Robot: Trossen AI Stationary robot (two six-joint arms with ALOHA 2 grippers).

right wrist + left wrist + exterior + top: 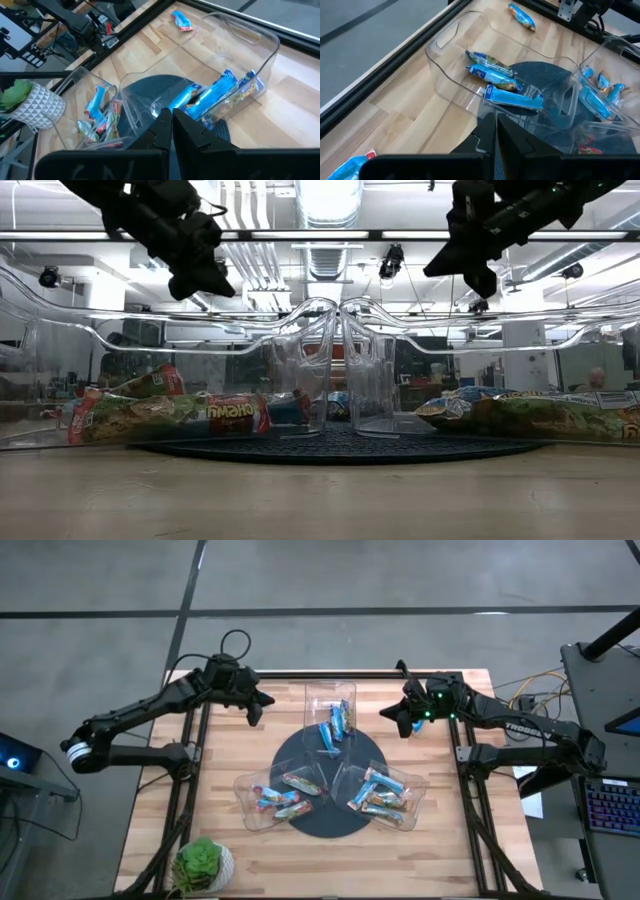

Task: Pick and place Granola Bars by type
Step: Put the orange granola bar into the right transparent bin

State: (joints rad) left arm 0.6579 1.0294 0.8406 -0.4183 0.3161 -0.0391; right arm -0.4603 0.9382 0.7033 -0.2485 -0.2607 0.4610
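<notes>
- Both dark arms hang above the far half of the pale wooden table [200,810] in the high view: the left gripper [256,703] just outside the far tray's left wall, the right gripper [403,718] off its right side. Three clear plastic trays [330,705] fan out from a dark round mat [330,815], each holding shiny blue and tan wrapped granola bars [333,728]. A small potted green plant [203,863] stands at the near left corner.
- Low down, level with the tabletop, the near trays' bars lie flat on either side, and both grippers hang well clear above everything, carrying nothing.
- From the left wrist, its dark fingers [512,142] meet pinched together and empty. Bars in the far tray [495,75] lie side by side, long axes roughly parallel. Only this view and the other wrist show stray blue bars on bare wood: one beyond the tray [522,15], another beside the gripper [350,167].
- From the right wrist, its fingers [187,135] are likewise pressed together, empty. The stray bar [181,20] lies past the far tray; I judge the left arm nearer to it.
</notes>
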